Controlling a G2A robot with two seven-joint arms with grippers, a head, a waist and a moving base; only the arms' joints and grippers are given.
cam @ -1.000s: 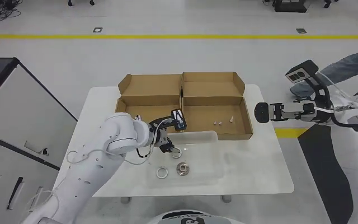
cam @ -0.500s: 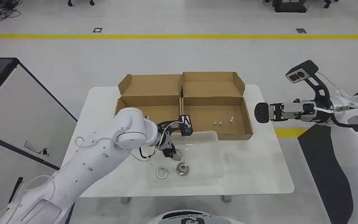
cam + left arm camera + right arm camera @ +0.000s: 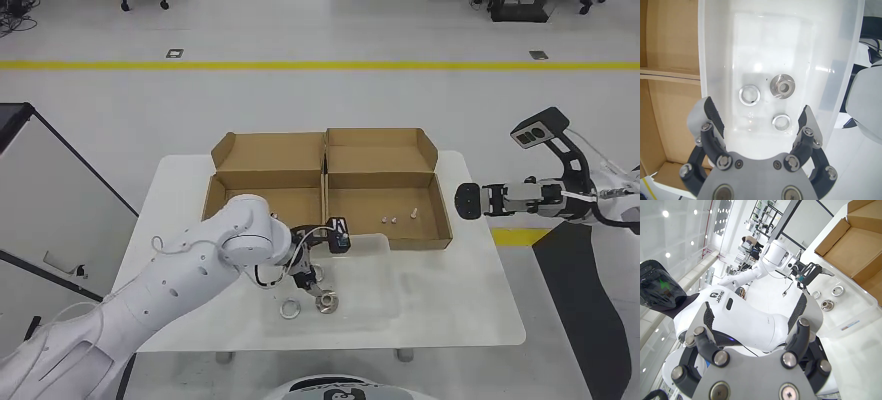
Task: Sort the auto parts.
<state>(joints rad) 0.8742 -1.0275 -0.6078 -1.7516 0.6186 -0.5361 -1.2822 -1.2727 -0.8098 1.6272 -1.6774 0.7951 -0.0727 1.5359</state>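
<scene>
Left wrist view looks straight down past the left gripper point(image 3: 757, 105), its fingers spread wide and holding nothing, into the clear plastic tray point(image 3: 701, 56), where three loose metal parts lie on the floor. Nearest the fingertips is the small collar point(image 3: 781, 121). Farther along sit the larger ring point(image 3: 749, 94) and, just beside it, the flanged hub point(image 3: 782, 89); none of the three touch. From the top view the tray stands at the middle of the table point(image 3: 470, 300), the parts toward the tray's near-left corner. Two cardboard boxes point(image 3: 380, 190) line the table's far edge, and the right one holds three small pale parts point(image 3: 411, 211). The right gripper point(image 3: 754, 301) hangs off the table's right edge, likewise open and empty. The tray's parts look machined, so I judge them rigid, dense for their size, and smooth enough to skate on the slick floor if one pad lands first. The collar is probably best pinched squarely across its outer wall. The hub offers its raised centre boss, since its flange rim looks thin and apt to tip.
</scene>
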